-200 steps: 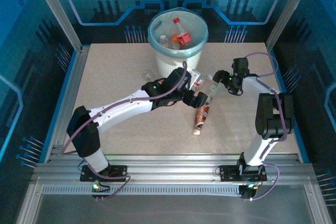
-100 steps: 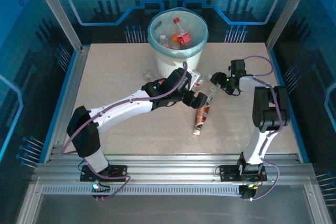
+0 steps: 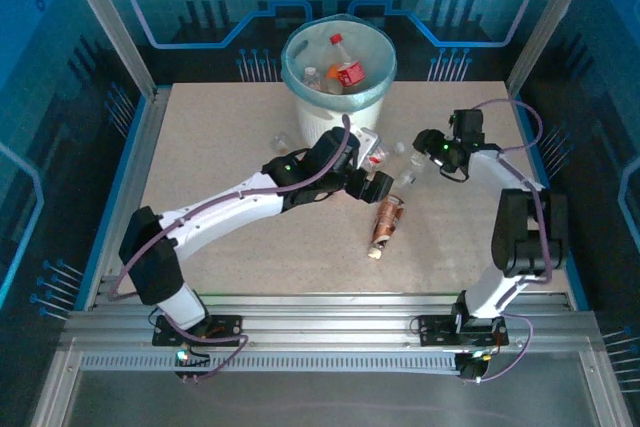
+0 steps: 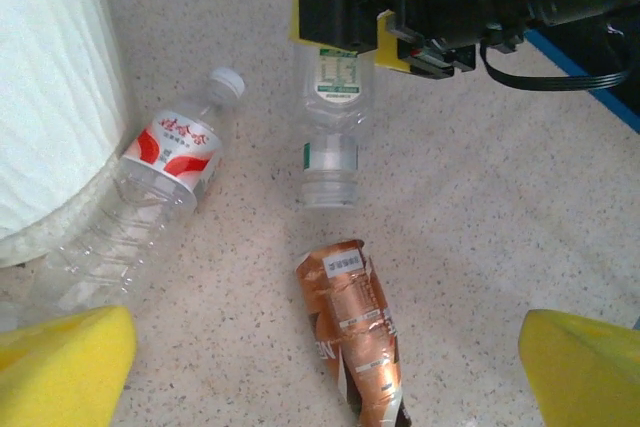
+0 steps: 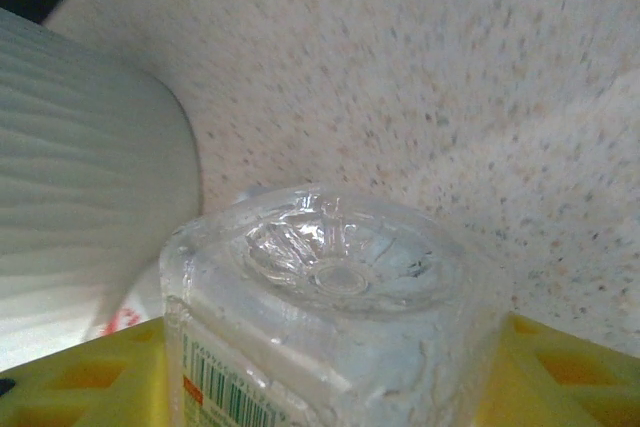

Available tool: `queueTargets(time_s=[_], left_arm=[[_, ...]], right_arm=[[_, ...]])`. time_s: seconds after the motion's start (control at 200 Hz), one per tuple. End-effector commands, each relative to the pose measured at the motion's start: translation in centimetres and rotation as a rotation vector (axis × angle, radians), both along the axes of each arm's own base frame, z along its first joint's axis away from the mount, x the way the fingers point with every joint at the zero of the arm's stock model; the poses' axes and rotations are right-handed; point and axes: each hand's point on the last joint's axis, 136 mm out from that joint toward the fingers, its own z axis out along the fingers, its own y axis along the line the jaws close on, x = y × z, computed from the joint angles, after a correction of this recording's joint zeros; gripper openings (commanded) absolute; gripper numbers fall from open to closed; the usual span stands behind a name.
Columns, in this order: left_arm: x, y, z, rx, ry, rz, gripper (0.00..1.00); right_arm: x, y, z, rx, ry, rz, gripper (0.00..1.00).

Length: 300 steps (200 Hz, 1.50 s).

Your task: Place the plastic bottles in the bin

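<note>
One red-label bottle (image 4: pixel 165 162) beside bin (image 4: pixel 50 87) wall

Right pincer (image 3: pixel 420 145) drawn back rightward, clear bottle (image 4: pixel 333 117) carried along

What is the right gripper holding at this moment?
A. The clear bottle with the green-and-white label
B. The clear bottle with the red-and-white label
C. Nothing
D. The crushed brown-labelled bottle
A: in the left wrist view the right gripper clamps the clear bottle with the green-and-white label between its yellow pads, while the brown-labelled bottle and the red-and-white-labelled bottle lie ungripped on the table.
</note>
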Motion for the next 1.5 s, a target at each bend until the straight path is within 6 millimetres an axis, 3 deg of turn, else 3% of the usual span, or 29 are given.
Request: queueTargets(time_s=[0.0,0.21,0.45,0.785,1.045,1.261,1.411,1.496], left_arm=[[0.0,0.5,2.5,-0.039,-0.081,0.010,0.99],[0.0,1.5,3.8,-0.065,-0.125,0.045,0.99],[-0.3,4.0,7.1,-0.131,-0.226,0.119,0.99],[-1.9,10.3,12.9,-0.256,-0.415,0.286,0.99],[-2.7,15.3,14.6,-0.275,-0.515,0.445,0.99],[-3.3,17.3,14.9,-0.268,-0.532,0.500,0.99],[-3.4,18.2,15.4,-0.255,-0.548,0.523,0.99],[-3.5,18.6,15.7,-0.251,-0.559,0.531,0.99]], right_arm=[[-0.6,-1.5,3.1,-0.072,-0.077,-0.042,0.59],[-2.5,-1.4,9.1,-0.200,-0.214,-0.060,0.58],[-5.4,1.4,18.0,-0.404,-0.442,-0.024,0.56],[-8.6,7.5,31.0,-0.444,-0.814,0.073,0.54],[-7.7,13.6,38.5,-0.429,-1.040,0.189,0.54],[-3.3,18.9,41.0,-0.488,-1.138,0.302,0.55],[2.0,21.6,37.9,-0.562,-1.053,0.364,0.60],[3.9,22.7,35.7,-0.562,-0.974,0.404,0.62]])
